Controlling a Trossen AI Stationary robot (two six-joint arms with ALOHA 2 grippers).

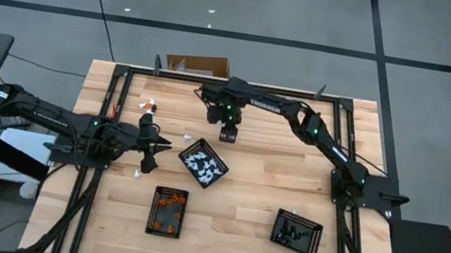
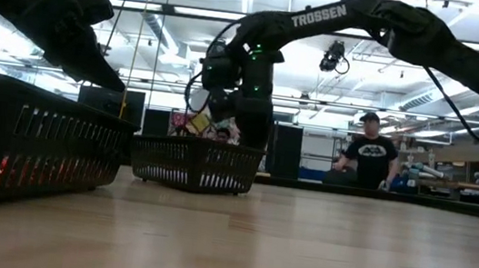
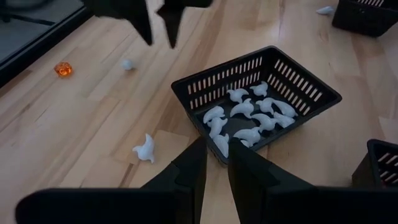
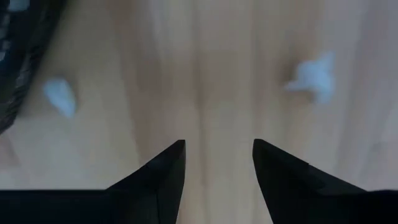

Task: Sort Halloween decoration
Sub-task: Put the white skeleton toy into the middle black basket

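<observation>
Halloween decoration pieces lay on a pale wooden table [image 1: 253, 181] and in three black slotted plastic trays. The middle tray [image 1: 203, 163], nearest the table's centre, held white ghost pieces [image 3: 249, 114]; the tray toward the front edge [image 1: 167, 211] held orange pieces; the third tray [image 1: 297, 232], near the front right corner, held dark pieces. The right gripper [image 1: 228, 133] hung over bare wood toward the back edge, its fingers [image 4: 165, 171] apart with nothing between them. The left gripper [image 1: 152, 147] sat beside the middle tray, its fingers [image 3: 193, 168] close together and empty. Several white ghosts [image 3: 145, 149] and a small orange piece [image 3: 63, 69] lay loose on the wood.
</observation>
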